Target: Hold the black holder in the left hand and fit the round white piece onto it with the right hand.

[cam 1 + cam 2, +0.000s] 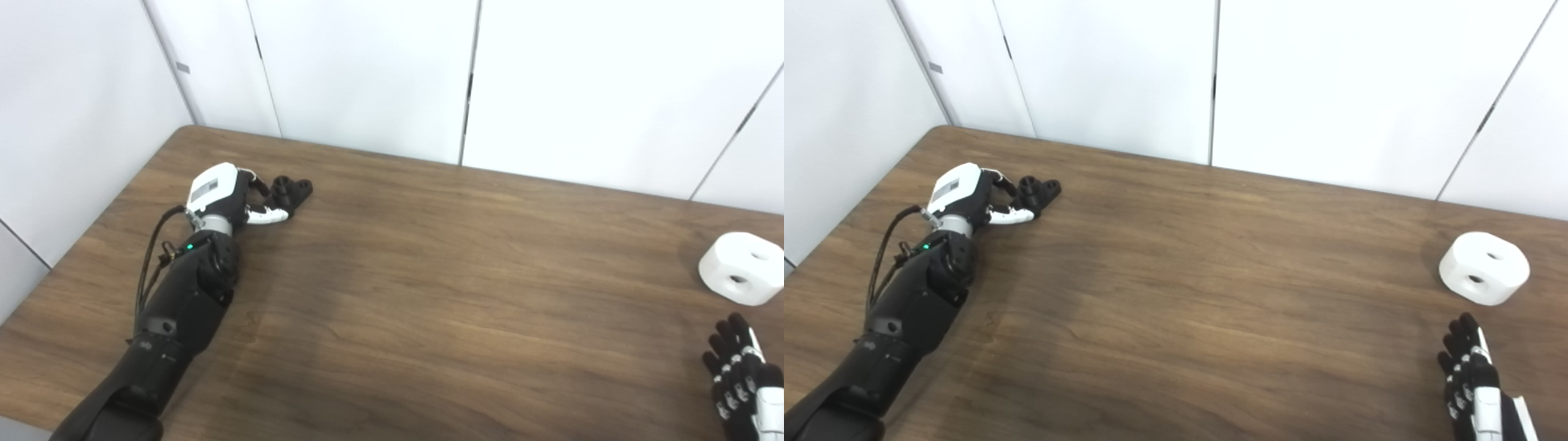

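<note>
Two hands apart, left hand fingers curled at black holder, right hand spread near round white piece

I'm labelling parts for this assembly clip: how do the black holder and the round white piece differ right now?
The black holder is dark, low and small; the round white piece is white, thick and bigger. The holder lies far left with the left hand at it; the white piece sits far right, apart from the open right hand. Both rest on the table and show round holes.
</note>
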Motion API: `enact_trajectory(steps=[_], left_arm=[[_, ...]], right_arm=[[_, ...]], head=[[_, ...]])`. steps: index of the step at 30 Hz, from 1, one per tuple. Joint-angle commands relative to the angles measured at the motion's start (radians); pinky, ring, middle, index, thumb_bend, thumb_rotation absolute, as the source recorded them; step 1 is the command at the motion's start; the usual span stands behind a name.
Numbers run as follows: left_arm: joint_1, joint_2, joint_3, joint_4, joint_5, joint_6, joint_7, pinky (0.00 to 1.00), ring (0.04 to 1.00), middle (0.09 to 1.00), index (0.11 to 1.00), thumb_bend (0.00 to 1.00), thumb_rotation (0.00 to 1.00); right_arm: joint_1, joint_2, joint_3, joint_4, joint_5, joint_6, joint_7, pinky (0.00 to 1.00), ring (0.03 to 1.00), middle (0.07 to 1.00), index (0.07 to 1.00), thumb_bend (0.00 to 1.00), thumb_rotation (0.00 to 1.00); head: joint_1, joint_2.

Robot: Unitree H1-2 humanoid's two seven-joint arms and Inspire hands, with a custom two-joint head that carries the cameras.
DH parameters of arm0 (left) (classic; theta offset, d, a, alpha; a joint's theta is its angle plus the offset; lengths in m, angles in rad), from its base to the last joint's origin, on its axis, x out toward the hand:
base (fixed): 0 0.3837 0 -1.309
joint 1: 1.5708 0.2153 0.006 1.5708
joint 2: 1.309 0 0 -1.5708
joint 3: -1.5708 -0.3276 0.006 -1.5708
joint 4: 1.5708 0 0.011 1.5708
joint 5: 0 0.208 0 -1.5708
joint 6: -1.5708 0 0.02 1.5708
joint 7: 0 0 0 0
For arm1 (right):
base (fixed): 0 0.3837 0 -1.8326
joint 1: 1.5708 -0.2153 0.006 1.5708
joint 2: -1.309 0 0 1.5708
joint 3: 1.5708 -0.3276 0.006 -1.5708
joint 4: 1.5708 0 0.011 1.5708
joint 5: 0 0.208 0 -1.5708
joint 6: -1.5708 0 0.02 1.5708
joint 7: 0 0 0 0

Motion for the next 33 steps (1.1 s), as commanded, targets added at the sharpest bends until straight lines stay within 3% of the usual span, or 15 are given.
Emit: enact_trajectory(steps=[1,6,15,16,17,19,33], left_arm=[[-0.018,0.044,-0.007,-0.027,0.015,-0.016,0.007,0.93,0.891,0.795,0.595,0.83,0.2],[-0.012,0.05,-0.02,-0.036,0.017,-0.015,0.011,0.94,0.891,0.797,0.596,0.88,0.15],[-0.006,0.042,-0.018,-0.038,0.011,-0.012,0.017,0.93,0.877,0.783,0.576,0.86,0.12],[-0.006,0.041,-0.018,-0.037,0.011,-0.011,0.018,0.93,0.879,0.784,0.535,0.7,0.1],[-0.006,0.037,-0.014,-0.036,0.006,-0.011,0.023,0.94,0.881,0.785,0.513,0.61,0.08],[-0.005,0.031,-0.007,-0.036,-0.001,-0.012,0.029,0.94,0.883,0.785,0.492,0.54,0.07],[0.005,0.038,-0.018,-0.03,-0.005,-0.064,0.033,0.87,0.874,0.784,0.485,0.52,0.06]], right_arm=[[0.123,-0.013,0.01,-0.031,0.016,-0.007,0.0,1.0,1.0,1.0,1.0,0.61,1.0],[0.123,-0.013,0.009,-0.034,0.019,-0.005,-0.001,1.0,1.0,1.0,1.0,0.6,1.0],[0.125,-0.013,0.005,-0.036,0.026,-0.007,0.0,1.0,1.0,1.0,1.0,0.58,1.0],[0.125,-0.013,0.005,-0.036,0.027,-0.005,0.0,1.0,1.0,1.0,1.0,0.58,1.0],[0.125,-0.013,0.004,-0.037,0.028,-0.006,0.0,1.0,1.0,1.0,1.0,0.58,1.0],[0.126,-0.014,0.004,-0.039,0.028,-0.007,0.001,1.0,1.0,1.0,1.0,0.58,1.0],[0.127,-0.02,0.006,-0.041,0.023,-0.009,0.006,1.0,1.0,1.0,1.0,0.61,1.0]], head=[[0.002,0.003],[0.002,0.005],[0.0,0.008],[0.0,0.008],[0.0,0.01],[-0.002,0.011],[-0.007,0.013]])
